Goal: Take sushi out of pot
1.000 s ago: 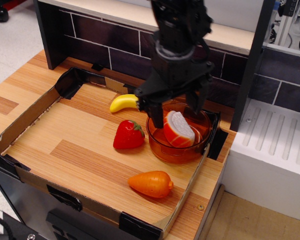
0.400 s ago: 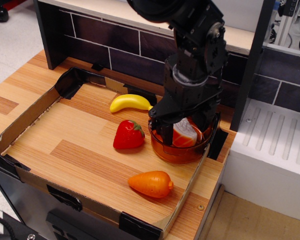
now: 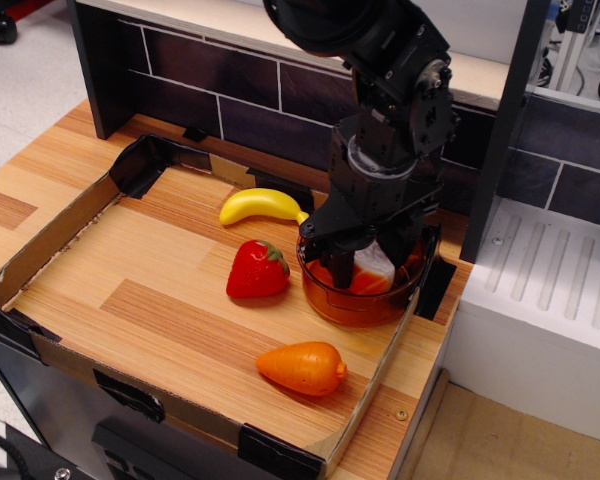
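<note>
The amber-orange transparent pot (image 3: pixel 330 292) stands at the right of the wooden tray. The sushi (image 3: pixel 372 270) lies inside it, its white rice side and orange side partly showing between the fingers. My black gripper (image 3: pixel 374 262) reaches down into the pot with its jaws on either side of the sushi. The left finger (image 3: pixel 342 265) is beside the sushi and the right finger (image 3: pixel 412 243) is near the far pot wall. The jaws look open around the sushi, and most of it is hidden by the gripper.
A red strawberry (image 3: pixel 256 270) lies just left of the pot. A yellow banana (image 3: pixel 261 205) lies behind it and an orange carrot (image 3: pixel 302 367) in front of the pot. The tray's low cardboard wall (image 3: pixel 380 360) runs along the right. A white block (image 3: pixel 550 300) stands to the right.
My gripper has moved right and down into the pot, so its fingers now straddle the sushi and cover most of it. The pot and the other toys have not moved.
</note>
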{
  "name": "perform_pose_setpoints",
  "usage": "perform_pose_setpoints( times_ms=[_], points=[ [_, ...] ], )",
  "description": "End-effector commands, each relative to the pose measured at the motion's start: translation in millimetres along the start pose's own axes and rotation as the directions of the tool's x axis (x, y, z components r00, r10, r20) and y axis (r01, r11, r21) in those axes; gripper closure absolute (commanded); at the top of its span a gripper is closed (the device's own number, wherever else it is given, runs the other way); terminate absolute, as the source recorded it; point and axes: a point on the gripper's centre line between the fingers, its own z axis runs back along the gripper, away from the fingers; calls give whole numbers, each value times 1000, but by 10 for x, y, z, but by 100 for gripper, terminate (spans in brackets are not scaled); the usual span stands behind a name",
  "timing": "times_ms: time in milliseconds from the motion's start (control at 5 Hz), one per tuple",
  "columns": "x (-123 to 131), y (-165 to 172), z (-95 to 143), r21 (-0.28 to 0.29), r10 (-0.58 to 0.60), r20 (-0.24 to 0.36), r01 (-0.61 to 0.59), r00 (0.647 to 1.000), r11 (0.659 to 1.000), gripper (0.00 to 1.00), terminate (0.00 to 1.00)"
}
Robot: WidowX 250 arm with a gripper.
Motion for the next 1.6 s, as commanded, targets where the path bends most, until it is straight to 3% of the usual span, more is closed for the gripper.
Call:
perform_pose_setpoints(
  times_ms=[0,200,400,800,1000,1200,1400],
  points=[
    [170,-77,238,-75,26,37,-23,999,997,100,0],
    [232,-57,473,-115,40,25,-37,999,993,100,0],
    [292,66,721,-165,22,-24,-26,999,986,100,0],
    [416,597,825,-183,-88,-45,78,995,980,100,0],
    [644,995,867,-173,-140,-75,125,987,977,100,0],
    [919,1206,733,-164,-146,-50,136,988,977,100,0],
    [1013,1256,438,-95,-159,-12,158,987,983,100,0]
  ],
)
